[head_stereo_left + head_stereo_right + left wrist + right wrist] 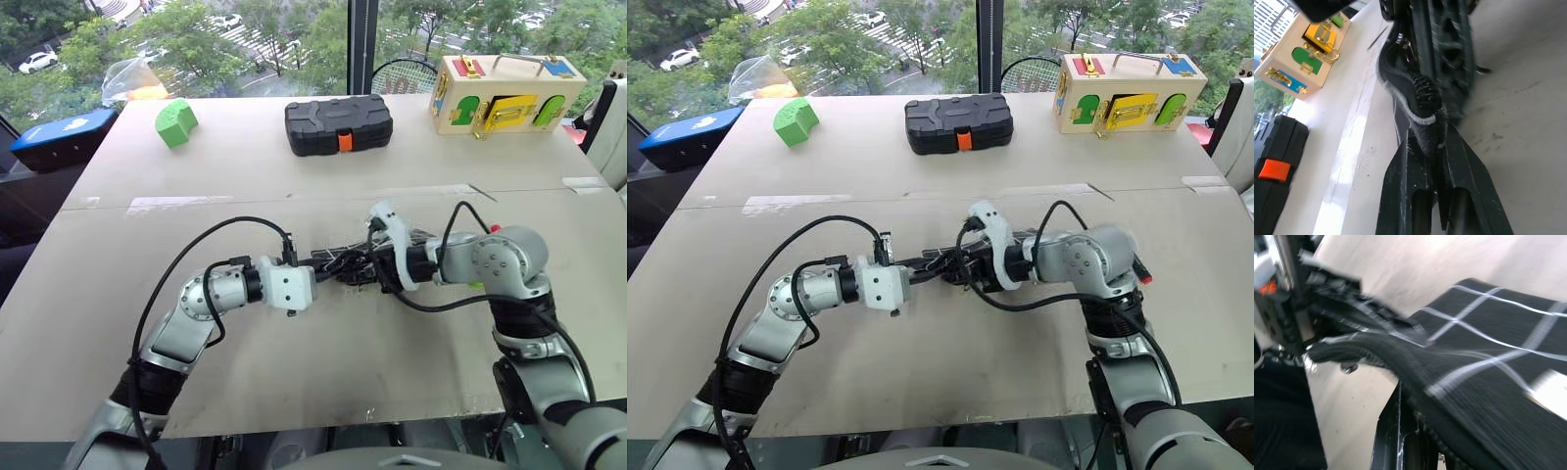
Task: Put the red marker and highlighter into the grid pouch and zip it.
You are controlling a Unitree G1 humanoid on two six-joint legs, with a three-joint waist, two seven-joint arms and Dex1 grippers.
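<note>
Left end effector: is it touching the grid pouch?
Touching. In the left wrist view, the left end effector pinches the grid pouch at its zipper edge.

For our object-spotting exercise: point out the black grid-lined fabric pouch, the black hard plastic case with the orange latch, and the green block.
Black grid-lined fabric pouch (1498, 328): right wrist view, its gridded side panel.
Black hard plastic case (338, 119): left eye view, lid top.
Green block (175, 123): left eye view, its front face.

Beige table (294, 372) w/ a tape strip (176, 205) across its middle. At 12 o'clock a black case (338, 124), at 11 a green block (175, 123), at 1 a wooden latch box (505, 93). Grid pouch (1488, 357) lies near centre; blue device (64, 139) at the 10 o'clock edge.
</note>
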